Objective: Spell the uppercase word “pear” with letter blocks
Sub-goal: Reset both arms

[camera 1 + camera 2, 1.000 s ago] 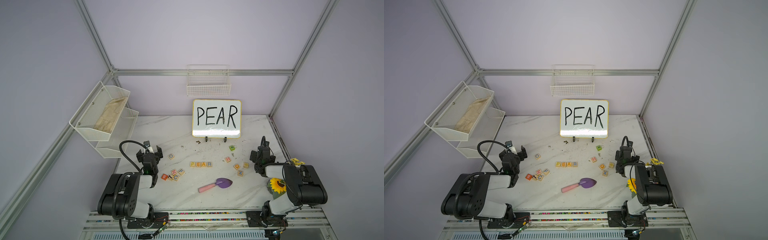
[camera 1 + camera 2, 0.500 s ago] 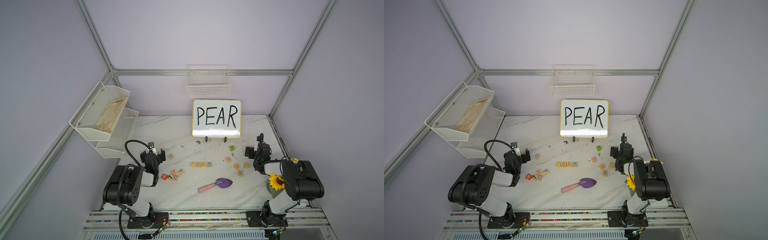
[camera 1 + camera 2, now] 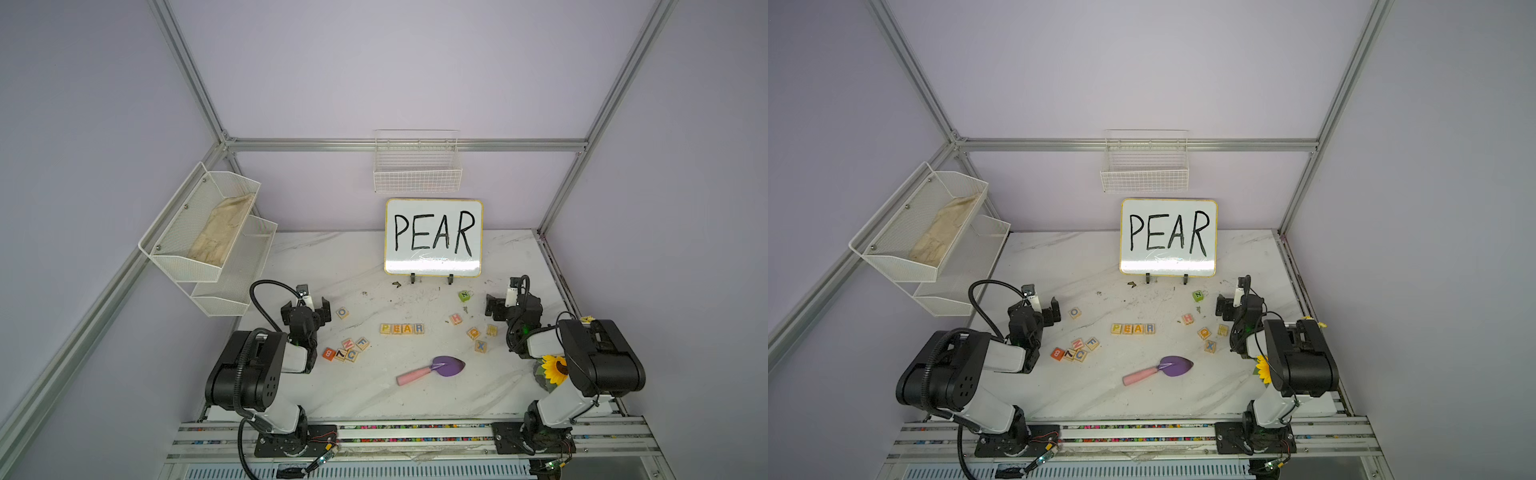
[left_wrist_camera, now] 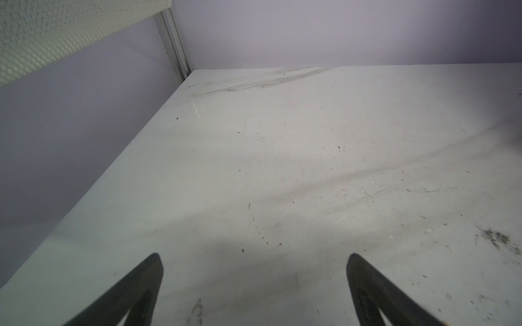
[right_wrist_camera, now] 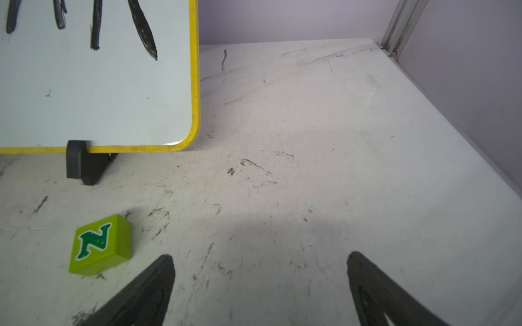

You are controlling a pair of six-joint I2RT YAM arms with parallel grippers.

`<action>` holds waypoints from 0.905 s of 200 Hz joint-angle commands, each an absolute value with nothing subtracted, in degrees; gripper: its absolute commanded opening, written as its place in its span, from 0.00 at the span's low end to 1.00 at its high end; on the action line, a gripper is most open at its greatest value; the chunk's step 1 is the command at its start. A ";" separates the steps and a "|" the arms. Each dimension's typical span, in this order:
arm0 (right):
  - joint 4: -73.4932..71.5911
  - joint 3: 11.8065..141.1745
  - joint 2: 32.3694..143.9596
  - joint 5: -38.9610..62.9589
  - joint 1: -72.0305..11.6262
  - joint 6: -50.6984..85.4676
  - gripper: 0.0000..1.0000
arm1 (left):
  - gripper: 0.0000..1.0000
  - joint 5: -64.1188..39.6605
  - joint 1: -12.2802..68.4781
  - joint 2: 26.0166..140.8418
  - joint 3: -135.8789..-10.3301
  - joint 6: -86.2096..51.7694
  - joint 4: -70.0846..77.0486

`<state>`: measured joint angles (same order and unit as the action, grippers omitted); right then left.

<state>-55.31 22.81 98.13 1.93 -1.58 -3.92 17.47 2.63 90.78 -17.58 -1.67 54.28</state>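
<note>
1. Wooden letter blocks [image 3: 401,329] sit in a touching row reading P-E-A-R, in front of the whiteboard [image 3: 433,237] and square to it. To my eye the word is spelled, so the main danger now is spoiling it.
2. Left tool [image 4: 254,255] hangs over bare worktop [image 3: 332,257], out in front of the whiteboard and off to the robot's left of it. Its jaws are spread wide with nothing between them. A careless sweep inward across the row would knock the P out of line.
3. Right tool [image 5: 260,255], equally wide and empty, hovers in front of the whiteboard's right corner, near the green N cube [image 5: 101,244]. A low move could nudge that cube, or clip the whiteboard's stand and tip it.
4. Spare cubes [image 3: 347,349] lie in loose clusters on either side of the row. Dragging one against it would muddle the word.
5. Purple trowel [image 3: 432,369] lies further out from the whiteboard than the row and clear of it. I'd call it harmless unless an arm catches its pink handle.
</note>
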 commanded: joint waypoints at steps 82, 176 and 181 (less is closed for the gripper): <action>-53.82 26.90 101.67 -2.50 -2.90 -2.79 0.97 | 1.00 16.79 0.97 90.00 -21.74 -1.80 54.13; -54.57 26.64 101.78 -2.54 -2.95 -2.77 0.97 | 1.00 16.70 1.02 90.09 -21.68 -1.82 54.40; -54.54 26.63 101.78 -2.53 -2.92 -2.79 0.97 | 1.00 16.70 0.96 90.10 -21.75 -1.75 54.40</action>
<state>-54.26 26.68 102.32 -2.11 -2.66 -3.03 16.88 1.26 90.78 -18.22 -1.87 52.18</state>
